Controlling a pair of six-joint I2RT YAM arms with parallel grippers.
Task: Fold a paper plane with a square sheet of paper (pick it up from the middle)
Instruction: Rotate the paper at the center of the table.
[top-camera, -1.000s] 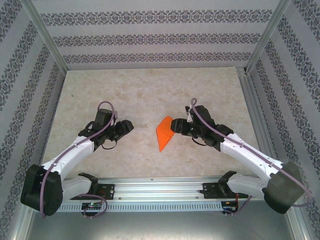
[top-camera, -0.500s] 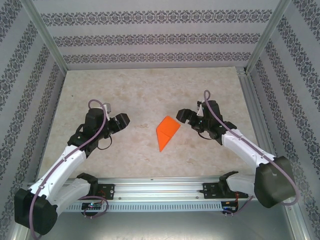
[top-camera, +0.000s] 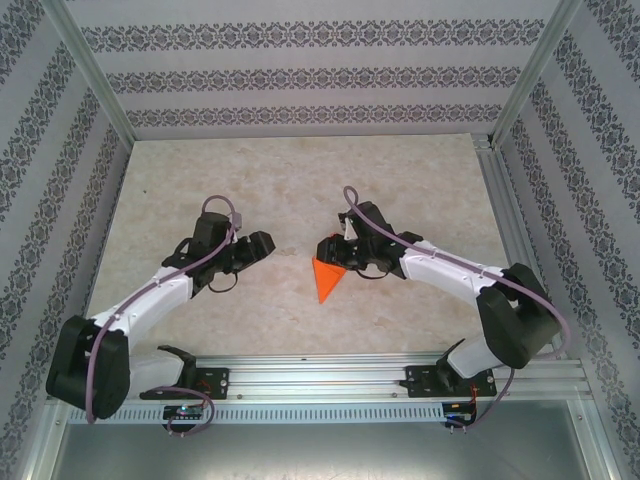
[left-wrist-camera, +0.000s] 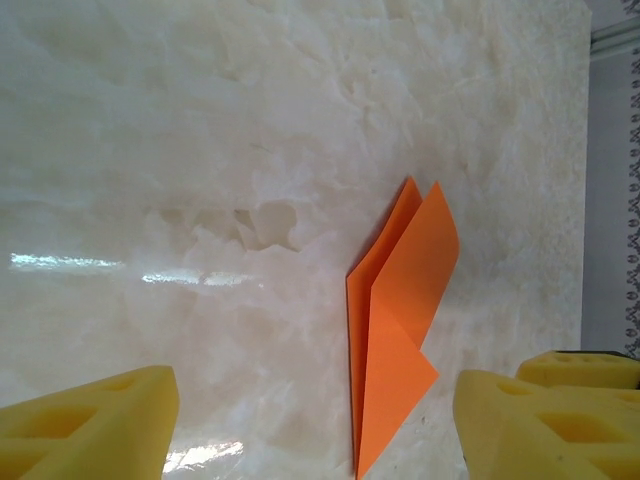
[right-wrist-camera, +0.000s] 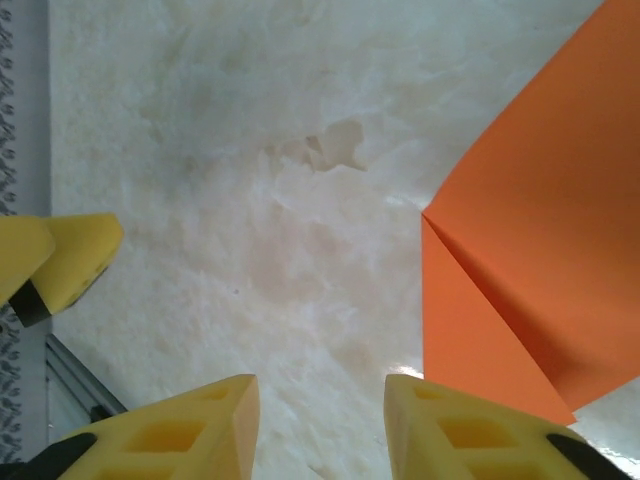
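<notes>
The square sheet of paper (top-camera: 324, 280) is bright orange and lies folded into a narrow pointed dart with a centre crease, mid-table, its tip toward the near edge. My right gripper (top-camera: 323, 251) hovers over its far end, open with a moderate gap. In the right wrist view the paper (right-wrist-camera: 540, 250) lies to the right of the right gripper (right-wrist-camera: 320, 430), outside the gap, which holds bare table. My left gripper (top-camera: 264, 244) stands open to the left of the paper. In the left wrist view the paper (left-wrist-camera: 400, 330) lies flat ahead between the wide yellow fingertips (left-wrist-camera: 95, 425).
The pale marble tabletop (top-camera: 300, 180) is bounded by patterned walls and metal posts. An aluminium rail (top-camera: 320, 375) with the arm bases runs along the near edge. A yellow finger of the left gripper (right-wrist-camera: 65, 260) shows at the left of the right wrist view.
My right arm has swung left over the paper's far end and its jaws have narrowed. The left gripper has shifted only slightly. The paper has not moved.
</notes>
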